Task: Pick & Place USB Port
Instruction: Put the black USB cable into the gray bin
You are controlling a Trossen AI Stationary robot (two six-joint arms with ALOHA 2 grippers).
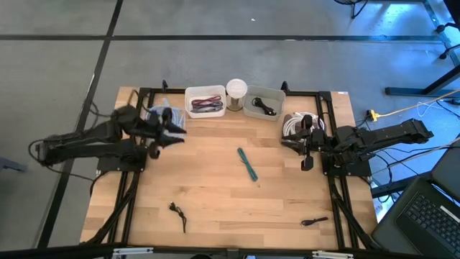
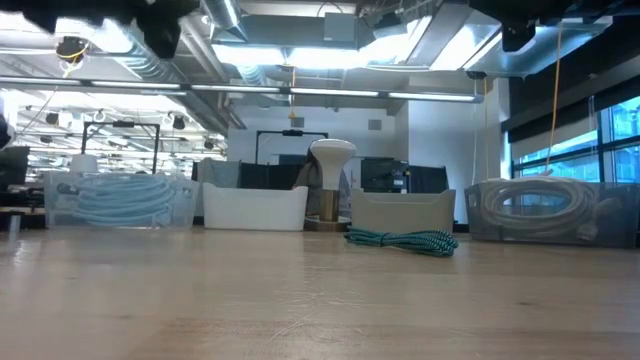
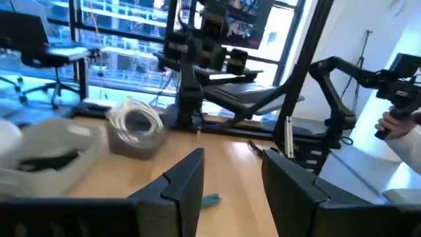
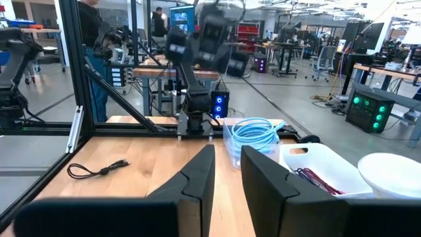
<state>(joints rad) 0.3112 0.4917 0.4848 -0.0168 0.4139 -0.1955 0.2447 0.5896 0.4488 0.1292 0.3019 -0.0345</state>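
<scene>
table (image 1: 215, 201), teal cable (image 1: 248, 164) diagonal

Four cable bins (image 1: 205, 100), three loose cables (image 1: 248, 164), one white lamp (image 1: 236, 90), two claws (image 1: 164, 132).

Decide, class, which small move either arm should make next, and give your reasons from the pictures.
Probably the right gripper should swing out and descend toward the teal cable. Both grippers hang empty with jaws apart, the right gripper beside the bin of white cable, and the teal cable lies loose at mid-table, not in any bin.
</scene>
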